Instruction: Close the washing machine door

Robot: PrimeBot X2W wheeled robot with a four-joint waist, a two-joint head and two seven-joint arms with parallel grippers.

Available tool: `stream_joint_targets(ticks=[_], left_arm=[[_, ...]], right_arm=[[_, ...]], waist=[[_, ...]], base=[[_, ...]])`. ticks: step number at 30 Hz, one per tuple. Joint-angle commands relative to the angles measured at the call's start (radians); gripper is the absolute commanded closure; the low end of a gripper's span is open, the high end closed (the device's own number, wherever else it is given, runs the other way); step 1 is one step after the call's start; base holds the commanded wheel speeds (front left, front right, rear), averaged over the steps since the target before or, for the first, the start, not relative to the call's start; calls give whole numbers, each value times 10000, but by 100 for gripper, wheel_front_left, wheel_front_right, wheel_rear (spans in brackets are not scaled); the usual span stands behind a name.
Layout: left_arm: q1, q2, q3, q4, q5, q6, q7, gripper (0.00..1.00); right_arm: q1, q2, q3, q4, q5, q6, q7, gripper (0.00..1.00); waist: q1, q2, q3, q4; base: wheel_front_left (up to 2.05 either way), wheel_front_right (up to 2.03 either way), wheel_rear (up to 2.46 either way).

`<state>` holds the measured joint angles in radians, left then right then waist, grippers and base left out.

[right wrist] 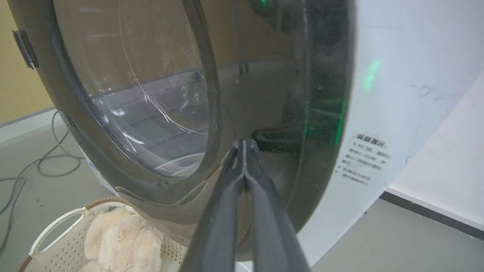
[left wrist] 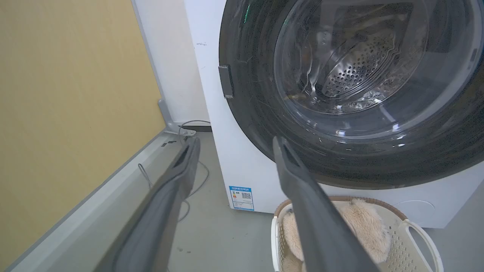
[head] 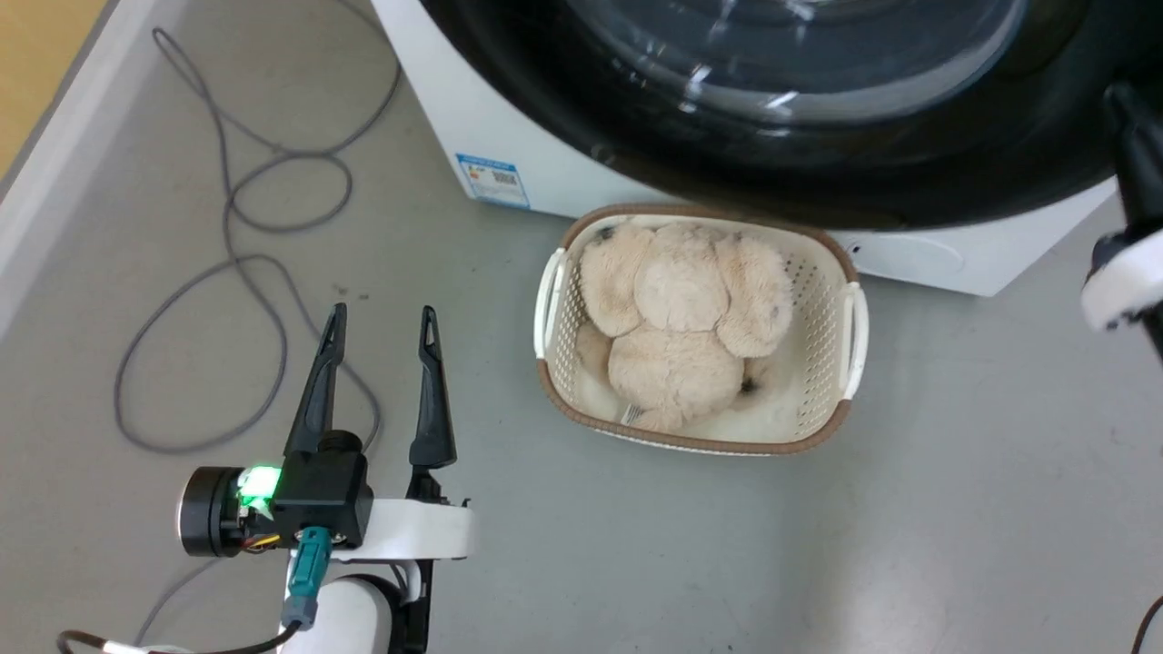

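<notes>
The washing machine door is a glossy black disc with a clear glass bowl. In the left wrist view the door stands ajar on the white washing machine, and the steel drum shows through the glass. My right gripper is shut with nothing between its fingers, and its tips are at the black rim of the door near its right edge. In the head view the right gripper reaches up at the far right. My left gripper hovers open over the floor, left of the machine.
A white woven basket holding a beige plush toy stands on the floor just before the machine, under the door. A grey cable loops over the floor at the left. A yellow wall with a grey skirting runs along the left.
</notes>
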<state>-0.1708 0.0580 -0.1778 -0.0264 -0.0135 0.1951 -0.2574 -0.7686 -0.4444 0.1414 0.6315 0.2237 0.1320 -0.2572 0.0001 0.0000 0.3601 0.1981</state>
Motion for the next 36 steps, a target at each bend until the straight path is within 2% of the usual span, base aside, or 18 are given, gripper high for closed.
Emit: stream_joint_targets(ticks=[1, 9, 18, 23, 24, 29, 30, 36], left_arm=[[-182, -8, 2, -27, -66, 68, -43, 0], [-291, -38, -54, -21, -108, 155, -43, 0], [-178, -45, 103, 85, -102, 189, -43, 0], [4, 28, 288, 310, -87, 147, -43, 0], [4, 28, 288, 310, -87, 147, -43, 0], [288, 117, 450, 474, -67, 121, -44, 0], [408, 144, 500, 513, -56, 120, -44, 0], [816, 237, 618, 553, -26, 119, -44, 0]], right_arm=[[-314, -28, -131, 185, -25, -13, -46, 100], [-1028, 200, -1015, 1133, -410, -13, -46, 100], [-767, 620, -1277, 897, -627, -13, -46, 100], [-42, 1050, -2171, -678, -978, -13, -46, 100], [-42, 1050, -2171, -678, -978, -13, -46, 100], [1023, 1720, -2914, -2984, -1600, -13, -46, 100], [1525, 2000, -3044, -3862, -1773, -13, -46, 100], [3061, 2788, -2955, -5709, -2011, -13, -46, 100]], waist=[[-1, 0, 63, 47], [-1, 0, 189, 93], [-1, 0, -92, -264], [-1, 0, -698, -597], [-1, 0, -698, -597], [-1, 0, -1392, -960], [-1, 0, -1639, -1101], [-1, 0, -2203, -1486]], base=[[0, 0, 0], [0, 0, 0], [0, 0, 0], [0, 0, 0], [0, 0, 0], [0, 0, 0], [0, 0, 0], [0, 0, 0]])
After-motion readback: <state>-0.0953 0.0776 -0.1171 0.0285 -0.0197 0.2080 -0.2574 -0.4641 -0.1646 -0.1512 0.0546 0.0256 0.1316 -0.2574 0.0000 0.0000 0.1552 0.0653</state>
